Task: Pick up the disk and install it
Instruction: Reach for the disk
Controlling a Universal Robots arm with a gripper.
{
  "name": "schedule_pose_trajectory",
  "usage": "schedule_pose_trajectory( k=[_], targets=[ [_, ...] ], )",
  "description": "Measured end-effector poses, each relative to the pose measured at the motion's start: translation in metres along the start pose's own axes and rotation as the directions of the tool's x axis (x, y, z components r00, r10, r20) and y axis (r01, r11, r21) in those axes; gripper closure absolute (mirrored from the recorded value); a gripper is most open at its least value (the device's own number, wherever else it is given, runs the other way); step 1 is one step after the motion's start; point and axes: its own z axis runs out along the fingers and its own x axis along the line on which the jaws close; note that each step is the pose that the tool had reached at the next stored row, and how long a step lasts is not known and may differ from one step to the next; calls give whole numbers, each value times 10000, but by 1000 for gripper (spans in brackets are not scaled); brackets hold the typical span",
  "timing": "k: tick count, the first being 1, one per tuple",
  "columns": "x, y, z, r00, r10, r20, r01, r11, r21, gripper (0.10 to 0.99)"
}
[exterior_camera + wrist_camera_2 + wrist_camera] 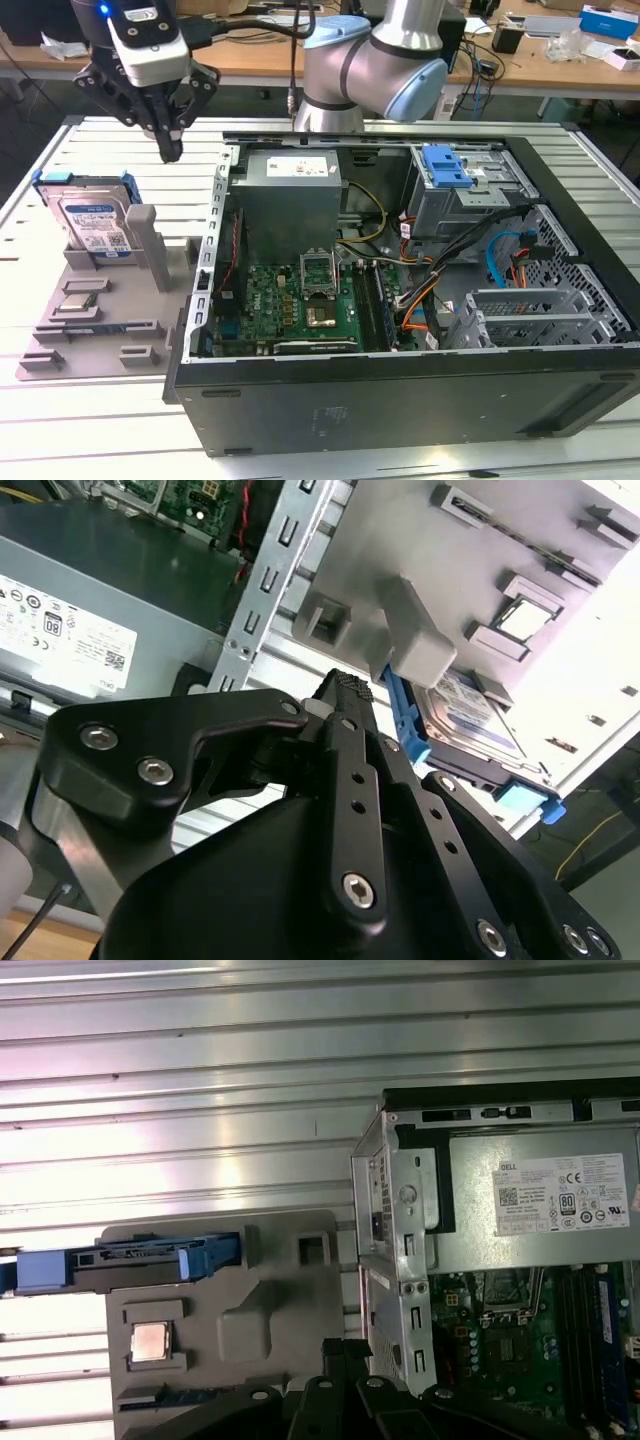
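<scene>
One disk [92,222], one processor chip [80,303], one grey tray [140,298], one computer case [400,400].

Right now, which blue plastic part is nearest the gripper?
The bracket framing the disk, upright on the grey tray outside the case; the latch sits inside, farther from the gripper.

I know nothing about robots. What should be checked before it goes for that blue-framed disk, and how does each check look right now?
1. Disk standing upright in the grey holder: ok.
2. Gripper carrying nothing: ok.
3. Gripper opened for a grasp: not ok, it is shut.
4. Gripper lined up over the disk: not ok, it hangs off to one side.
5. Computer case open on top: ok.
6. Room for the disk inside the case: cannot tell.
</scene>
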Motion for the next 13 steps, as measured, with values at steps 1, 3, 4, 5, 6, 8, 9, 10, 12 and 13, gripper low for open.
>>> schedule_pose_trajectory(
  k=[1,3,4,5,6,8,9,10,12,13],
  targets=[
    [28,-2,-1,10000,0,0,0,10000,0,980],
    [66,-5,-2,10000,0,1,0,10000,0,980],
    [84,-6,-2,10000,1,0,-1,10000,0,980],
    [103,-8,-3,10000,1,0,-1,10000,0,980],
    [130,-10,-3,10000,0,0,0,10000,0,980],
    [189,-14,-5,10000,0,0,0,10000,1,980],
    [209,-16,-5,10000,0,1,0,10000,0,980],
    [224,-17,-6,10000,0,1,0,10000,0,980],
    [284,-21,-8,10000,0,0,0,10000,0,980],
    [304,-23,-8,10000,0,0,0,10000,0,980]
  ],
)
